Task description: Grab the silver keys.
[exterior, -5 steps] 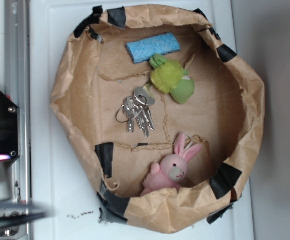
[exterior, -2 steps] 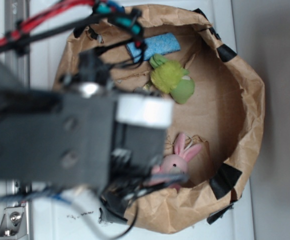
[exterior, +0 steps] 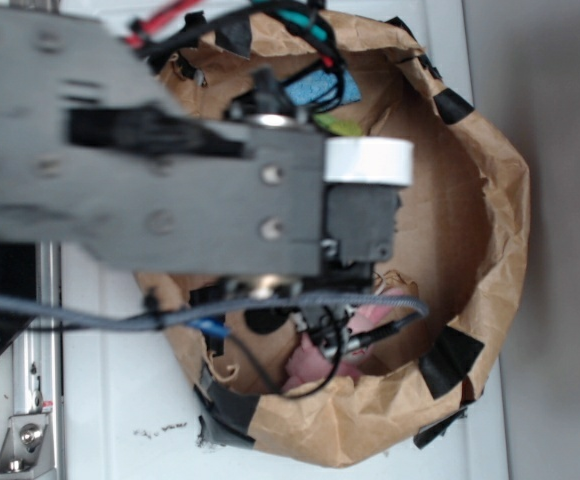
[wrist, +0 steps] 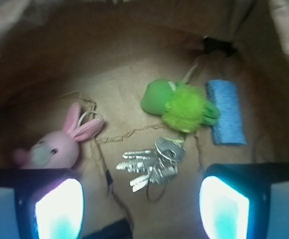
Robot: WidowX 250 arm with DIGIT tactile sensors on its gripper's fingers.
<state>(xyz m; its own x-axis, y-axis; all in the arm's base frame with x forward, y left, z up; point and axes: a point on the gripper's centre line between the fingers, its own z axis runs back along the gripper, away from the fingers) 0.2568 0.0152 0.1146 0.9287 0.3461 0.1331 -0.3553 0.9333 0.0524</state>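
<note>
The gripper (wrist: pixel 142 209) hangs with its two fingers (wrist: pixel 57 209) spread wide apart, holding nothing, over the floor of the brown paper bag (exterior: pixel 490 200). The silver keys (wrist: pixel 152 164) lie flat on that floor, apart from both fingers, just below the green plush toy (wrist: pixel 179 105). The blue sponge (wrist: pixel 225 118) lies right of that toy, and the pink bunny (wrist: pixel 55 147) left of the keys.

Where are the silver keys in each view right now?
Exterior: not visible; the arm hides the middle of the paper bag.
Wrist: the silver keys lie low centre, between the open gripper fingers.
Shared landmark: the blue sponge.
</note>
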